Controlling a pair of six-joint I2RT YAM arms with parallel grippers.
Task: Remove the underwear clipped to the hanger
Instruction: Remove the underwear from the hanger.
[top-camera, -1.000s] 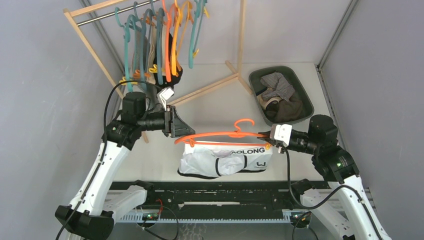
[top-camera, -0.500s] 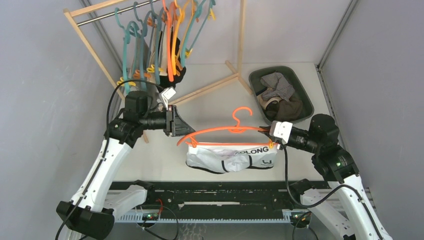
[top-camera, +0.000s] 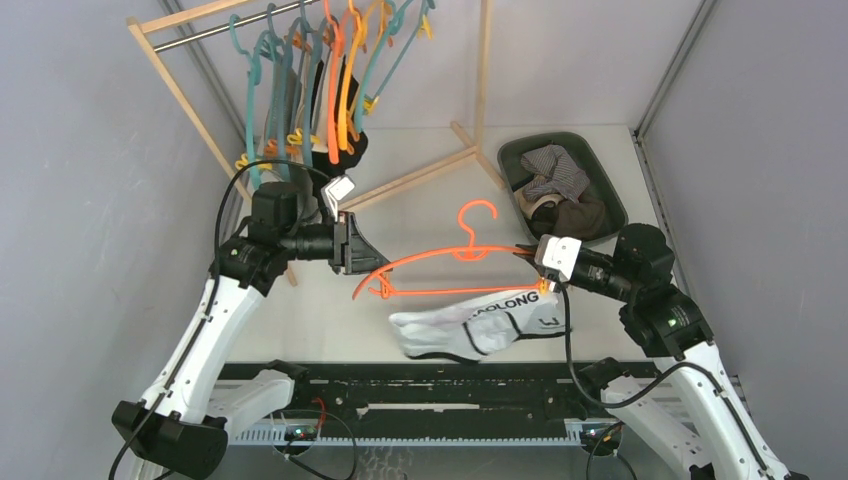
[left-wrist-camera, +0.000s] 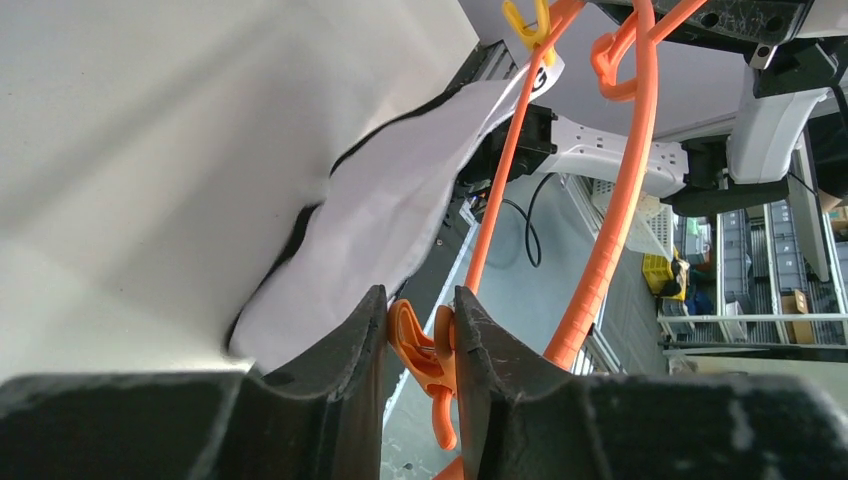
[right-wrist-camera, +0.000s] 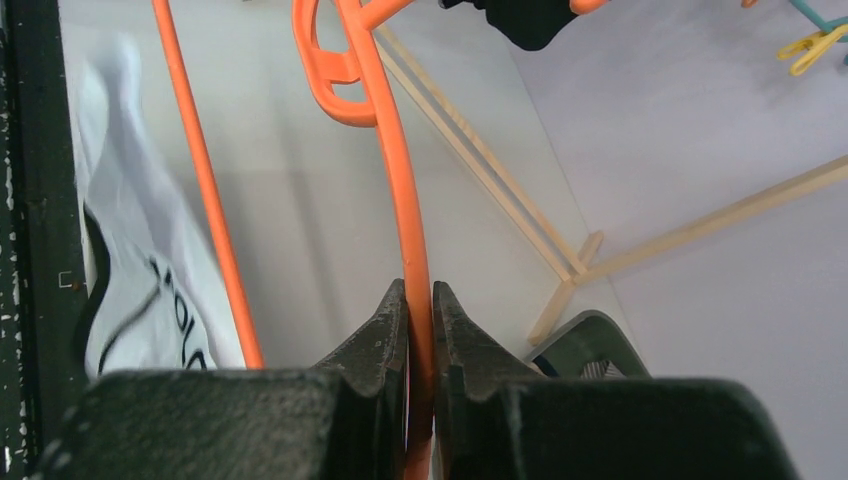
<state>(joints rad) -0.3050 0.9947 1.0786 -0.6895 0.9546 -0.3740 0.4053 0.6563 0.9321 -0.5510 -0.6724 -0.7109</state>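
Our left gripper pinches the orange clip at the left end of the hanger. Our right gripper clamps the hanger's arm. The white underwear, lettered "OLONG", dangles just below the right gripper, apart from the left.

hanger: smooth glossy orange plastic | underwear: soft matt white cloth, black trim | rack: bare pale wood | bin: dark green plastic | worktop: smooth matt white | jaws: matt black, grainy
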